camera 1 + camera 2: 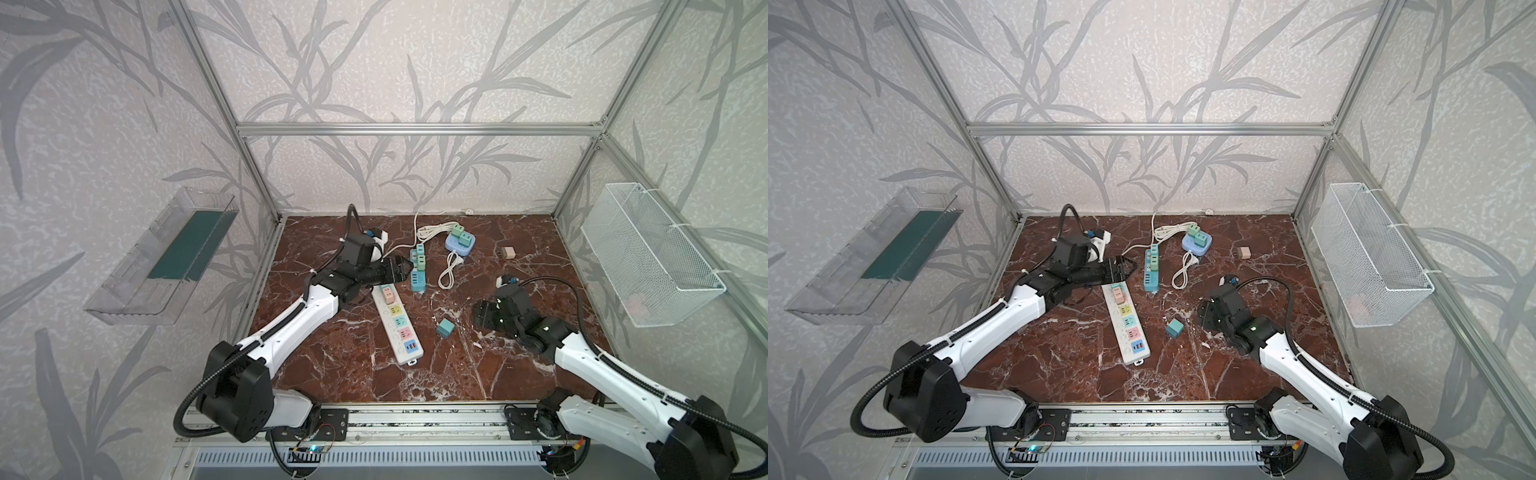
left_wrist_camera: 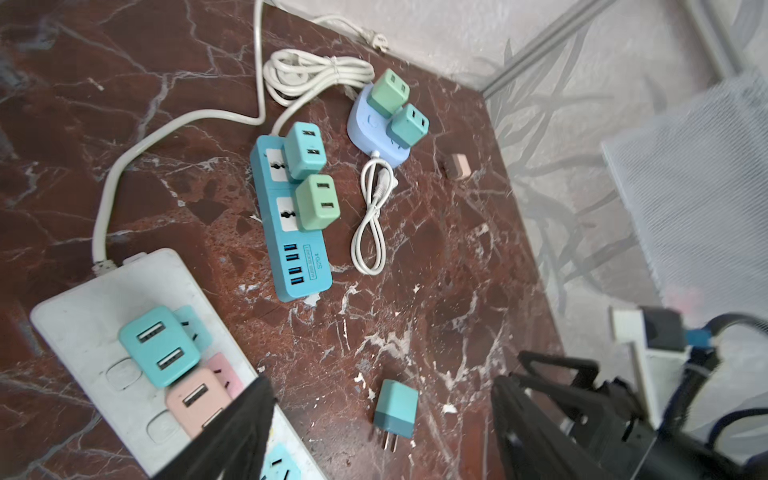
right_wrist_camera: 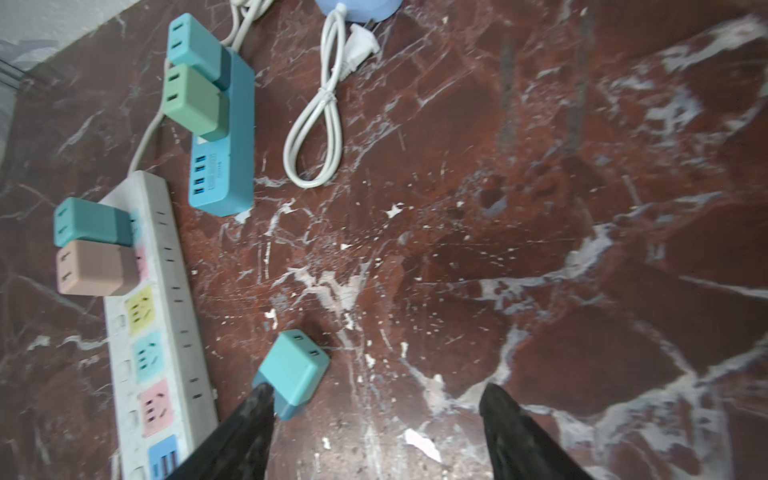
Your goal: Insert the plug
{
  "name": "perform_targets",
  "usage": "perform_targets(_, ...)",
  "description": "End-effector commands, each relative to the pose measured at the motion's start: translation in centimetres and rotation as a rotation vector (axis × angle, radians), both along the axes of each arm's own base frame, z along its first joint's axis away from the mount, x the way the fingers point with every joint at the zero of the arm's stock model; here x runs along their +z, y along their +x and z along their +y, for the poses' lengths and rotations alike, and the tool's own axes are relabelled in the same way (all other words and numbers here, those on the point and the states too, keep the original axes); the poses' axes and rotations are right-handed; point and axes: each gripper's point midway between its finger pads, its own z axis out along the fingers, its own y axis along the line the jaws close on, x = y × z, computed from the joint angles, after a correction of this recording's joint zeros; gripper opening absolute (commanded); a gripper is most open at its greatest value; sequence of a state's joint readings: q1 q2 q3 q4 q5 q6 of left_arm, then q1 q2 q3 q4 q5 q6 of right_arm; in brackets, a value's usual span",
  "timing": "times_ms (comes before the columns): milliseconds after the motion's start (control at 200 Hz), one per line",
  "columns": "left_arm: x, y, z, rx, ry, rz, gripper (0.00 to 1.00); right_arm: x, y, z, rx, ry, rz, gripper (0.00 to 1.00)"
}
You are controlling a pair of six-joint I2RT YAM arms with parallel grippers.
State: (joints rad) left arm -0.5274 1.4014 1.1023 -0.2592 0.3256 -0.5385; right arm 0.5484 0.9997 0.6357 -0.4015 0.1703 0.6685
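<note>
In both top views a red-brown marble tabletop (image 1: 332, 365) is forming the floor of a booth with an aluminium frame (image 1: 415, 129), its walls carrying grey leaf-patterned wallpaper. A clear plastic shelf (image 1: 166, 257) is hanging on the left wall and a white wire basket (image 1: 652, 257) on the right. A white power strip (image 1: 399, 328) is lying diagonally near the middle. The loose teal plug (image 1: 445, 328) is resting on bare marble between that strip and the right gripper (image 1: 482, 316), which is sitting low near it. The left gripper (image 1: 401, 268) is hovering over the strip's far end, close to a blue power strip (image 1: 417, 270). In the left wrist view the left gripper (image 2: 380, 384) is standing wide apart, holding nothing. The teal plug (image 2: 395, 409) is lying on its side on white-flecked marble, prongs showing, apart from the white power strip (image 2: 83, 316). A lilac round socket (image 2: 365, 124) and a beige plug (image 2: 459, 165) are sitting farther off. In the right wrist view the right gripper (image 3: 378, 388) is also spread wide, clamping nothing, with the teal plug (image 3: 293, 370) lying just beside one fingertip (image 3: 257, 411) on the scuffed marble.
</note>
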Motion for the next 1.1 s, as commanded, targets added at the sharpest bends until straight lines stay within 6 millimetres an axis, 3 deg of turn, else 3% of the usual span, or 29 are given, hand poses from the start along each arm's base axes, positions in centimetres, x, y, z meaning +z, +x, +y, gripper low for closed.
perform_targets(0,-3.1,-1.8,0.5,-0.047,0.303,0.016,0.66,-0.8,-1.1,-1.6,0.075,-0.075,0.028,0.73)
perform_targets(160,-6.0,-3.6,-2.4,-0.132,0.496,0.015,0.59,-0.6,-0.6,-1.9,0.057,0.099,0.023,0.61)
perform_targets(345,-9.6,-6.3,-7.2,-0.287,0.587,0.077,0.63,-0.9,-0.4,-3.1,0.023,0.14,0.017,0.66)
perform_targets(550,-12.8,-8.3,-10.9,-0.425,0.698,0.121,0.71,-1.0,-0.5,-3.0,0.029,0.222,0.019,0.72)
perform_targets(740,-15.6,-8.8,-11.6,-0.46,0.789,0.161,0.71,-1.4,-0.6,-3.1,0.032,0.25,0.027,0.73)
perform_targets(1095,-19.4,-9.1,-11.3,-0.466,0.828,0.213,0.62,-1.0,-0.9,-2.6,0.05,0.287,0.022,0.71)
